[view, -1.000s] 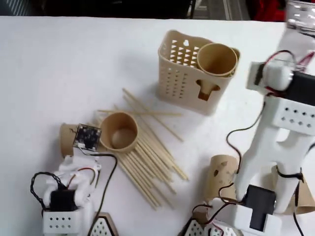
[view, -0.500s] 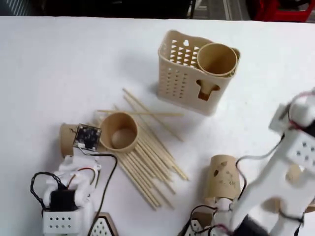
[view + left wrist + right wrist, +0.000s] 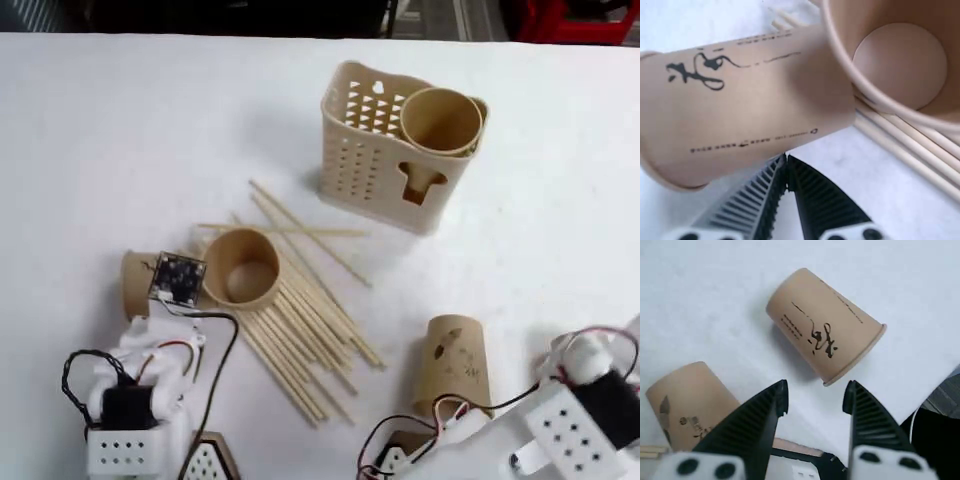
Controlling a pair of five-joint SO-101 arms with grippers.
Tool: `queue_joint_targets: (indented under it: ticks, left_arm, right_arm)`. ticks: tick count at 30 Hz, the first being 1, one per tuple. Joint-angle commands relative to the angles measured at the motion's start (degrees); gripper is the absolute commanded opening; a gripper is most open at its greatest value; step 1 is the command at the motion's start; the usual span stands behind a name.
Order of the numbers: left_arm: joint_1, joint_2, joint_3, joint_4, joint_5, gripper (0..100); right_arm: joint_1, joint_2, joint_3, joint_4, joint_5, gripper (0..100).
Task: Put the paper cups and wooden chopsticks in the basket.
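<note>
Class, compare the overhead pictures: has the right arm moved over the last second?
Yes. The right arm has drawn back from the basket, down toward the near edge of the table.

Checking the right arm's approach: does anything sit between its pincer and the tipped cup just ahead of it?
Nothing visible does. The right pincer is open, and only bare table lies between it and the tipped cup. A second cup lies off to one side, outside that gap.
</note>
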Motion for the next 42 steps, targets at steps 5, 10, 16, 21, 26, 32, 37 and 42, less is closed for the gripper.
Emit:
queue_joint_targets:
  ticks: [5,10,16,21,26,32,37,42]
  left_arm:
    - [0.5,0.0,-0.3,0.3,0.3,2]
    - [0.5,0.0,-0.3,0.3,0.3,2]
    - [0.5,0.0,-0.3,0.3,0.3,2]
    - [0.5,0.0,-0.3,0.3,0.3,2]
    - [0.5,0.0,-0.3,0.3,0.3,2]
    - [0.5,0.0,-0.3,0.3,0.3,2]
    - [0.5,0.0,-0.3,0.3,0.3,2]
    - [0.5,0.0,-0.3,0.3,0.3,2]
  right_arm:
    - [5.0,-11.8,23.3,-16.8,1.1,19.0]
    - [5.2,-15.9,30.3,-22.7,1.1,18.7]
    - [4.6,-17.4,33.8,-22.9,1.1,18.7]
    - [3.0,-17.5,34.2,-23.5,1.0,17.6]
    - [3.6,-17.5,34.4,-32.0,1.1,1.1]
    - [3.1,-17.4,36.1,-34.9,1.2,1.5]
    - [3.6,-17.4,36.7,-38.7,1.3,1.7]
    - [3.6,-17.5,36.5,-42.8,1.5,1.7]
